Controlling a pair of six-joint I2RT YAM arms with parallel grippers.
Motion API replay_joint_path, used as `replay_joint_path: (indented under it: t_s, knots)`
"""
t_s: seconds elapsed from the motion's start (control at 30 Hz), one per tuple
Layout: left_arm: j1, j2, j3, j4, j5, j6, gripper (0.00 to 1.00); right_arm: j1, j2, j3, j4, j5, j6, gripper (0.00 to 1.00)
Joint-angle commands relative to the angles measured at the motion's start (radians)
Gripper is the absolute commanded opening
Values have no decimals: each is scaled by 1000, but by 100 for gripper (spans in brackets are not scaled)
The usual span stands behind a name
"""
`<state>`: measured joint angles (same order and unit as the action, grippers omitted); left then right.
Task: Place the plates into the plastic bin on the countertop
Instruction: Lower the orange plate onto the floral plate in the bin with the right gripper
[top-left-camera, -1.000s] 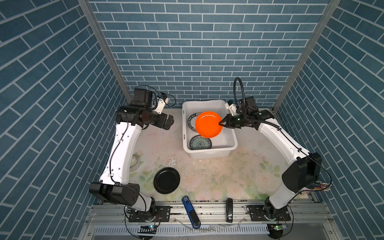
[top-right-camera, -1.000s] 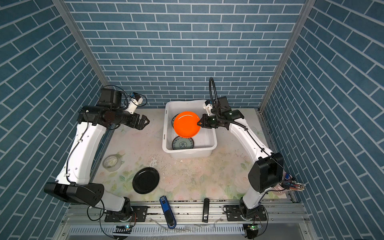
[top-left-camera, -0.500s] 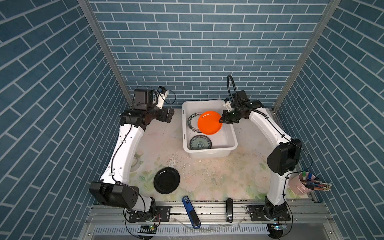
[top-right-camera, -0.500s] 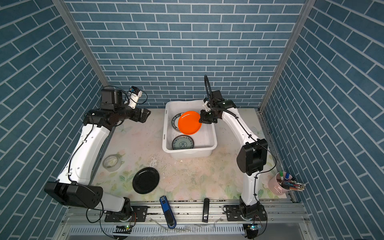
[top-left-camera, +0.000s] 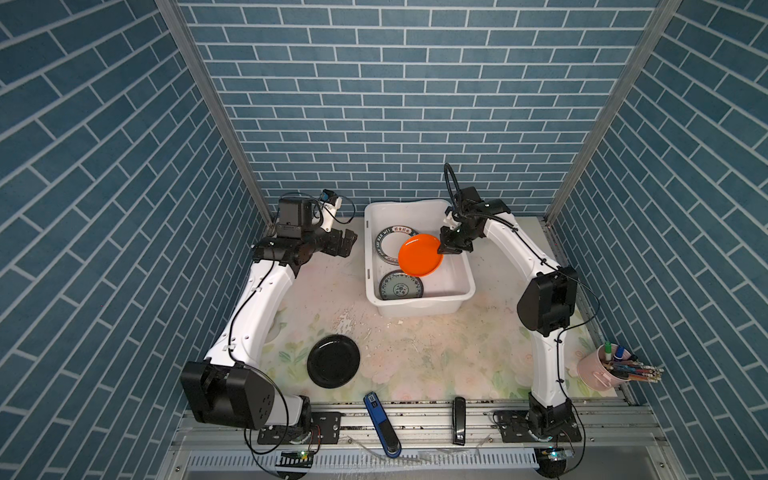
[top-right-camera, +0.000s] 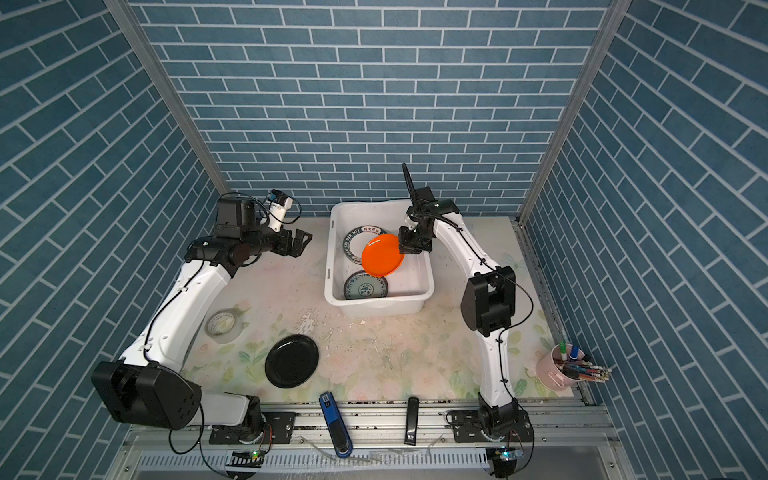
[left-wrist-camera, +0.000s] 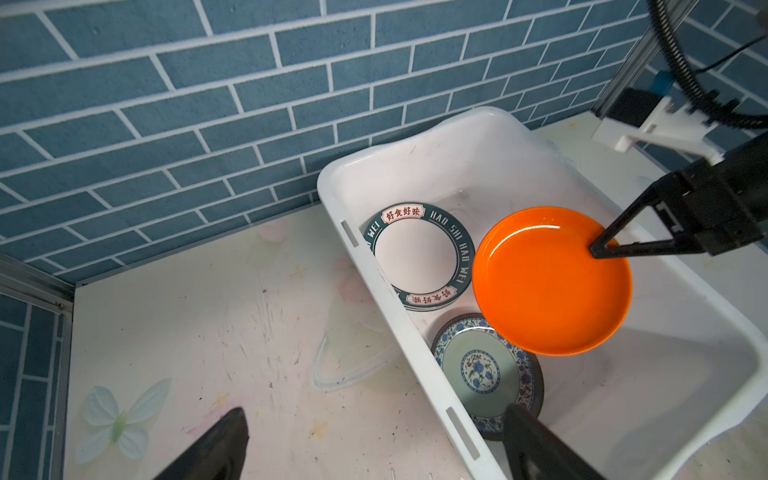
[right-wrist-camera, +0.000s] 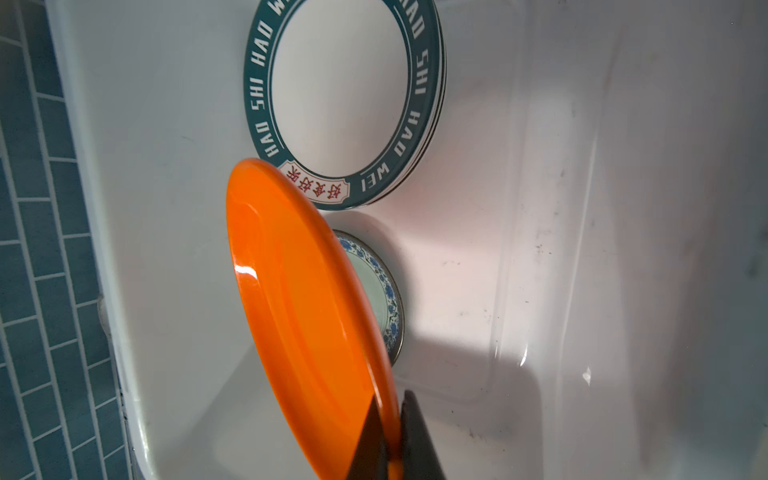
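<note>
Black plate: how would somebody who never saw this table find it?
Start at the big white plastic bin at the back of the flowery countertop. Come toward the front and a little left: the black plate lies flat there, by itself. It is the only plate lying on the countertop, and it is plain black with no pattern.

floral countertop (top-left-camera: 419, 361), white bin (top-left-camera: 415, 308), black plate (top-left-camera: 333, 360), tape roll (top-right-camera: 224, 326)

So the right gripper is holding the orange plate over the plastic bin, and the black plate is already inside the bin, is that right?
Not quite. The right gripper does hold the orange plate over the plastic bin, but the black plate is not inside it: it lies on the countertop in front of the bin, as both top views show.
</note>
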<state>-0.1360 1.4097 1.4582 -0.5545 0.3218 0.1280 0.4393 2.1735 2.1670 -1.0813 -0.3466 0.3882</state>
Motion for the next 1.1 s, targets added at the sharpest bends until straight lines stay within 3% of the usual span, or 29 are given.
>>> replay_joint_path:
  t_s: [0.0,0.3,1.07]
  knots:
    - [-1,-10,20,57,28,-30,97,21,41,57,-47,14,-7,0]
    - [-1,3,49,47,34,-41,97,68,120,59,-43,21,-6,0]
    - [-1,26,60,41,60,-76,97,87,111,-117,55,-44,40,0]
